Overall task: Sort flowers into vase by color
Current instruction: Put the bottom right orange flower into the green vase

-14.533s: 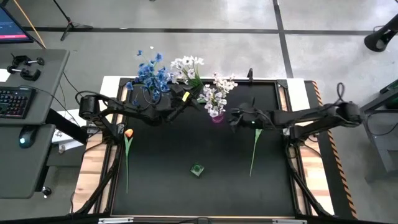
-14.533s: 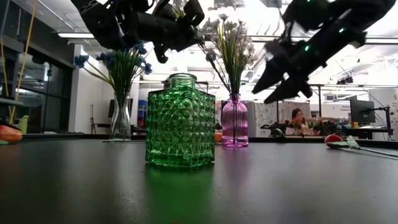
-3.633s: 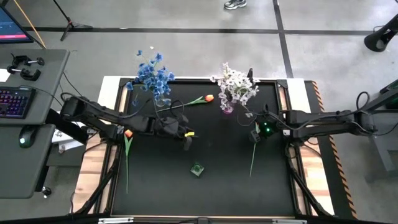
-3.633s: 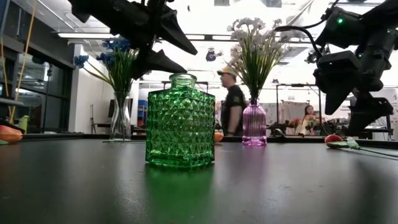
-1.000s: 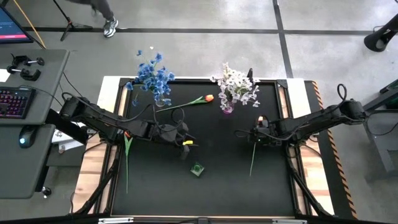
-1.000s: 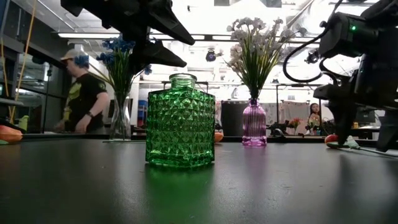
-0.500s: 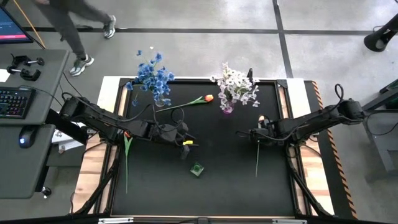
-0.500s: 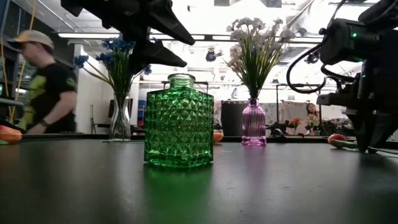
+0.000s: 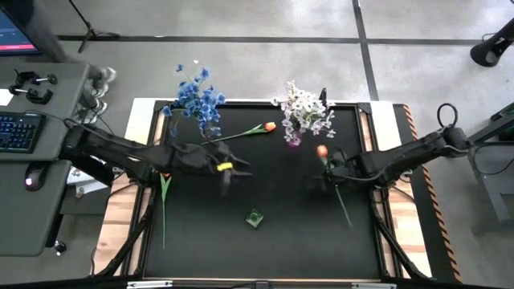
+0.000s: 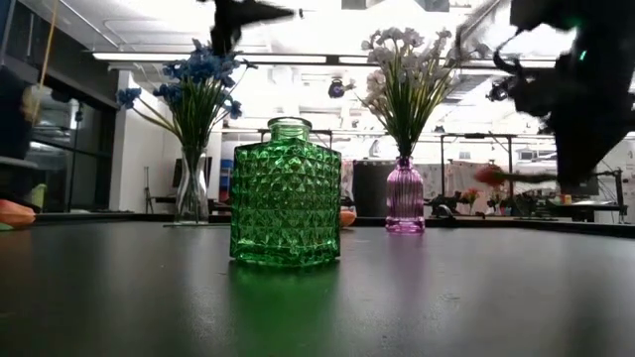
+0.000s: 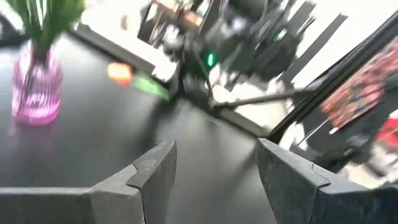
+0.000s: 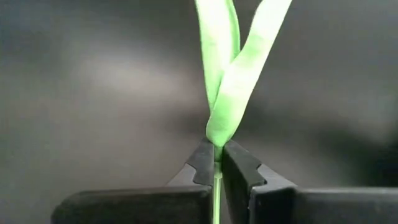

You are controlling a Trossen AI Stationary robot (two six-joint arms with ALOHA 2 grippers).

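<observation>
One orange tulip (image 9: 322, 150), flat on the counter (image 9: 281, 241) a second ago, is now lifted in the right pincer (image 9: 331, 170), clamped on its thin green stem below two long leaves. Beyond this pincer stands the pink vase (image 9: 294, 140) of white blossoms, with a green vase (image 9: 254, 218) nearer centre. The left pincer (image 9: 226, 171) hangs with fingers apart, a second tulip (image 9: 270, 126) just beyond it.

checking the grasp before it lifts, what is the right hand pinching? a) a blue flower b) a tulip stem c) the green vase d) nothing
b: the right hand is shut on the thin green tulip stem just below its leaves, and in the high view the orange tulip sits right by that hand.
</observation>
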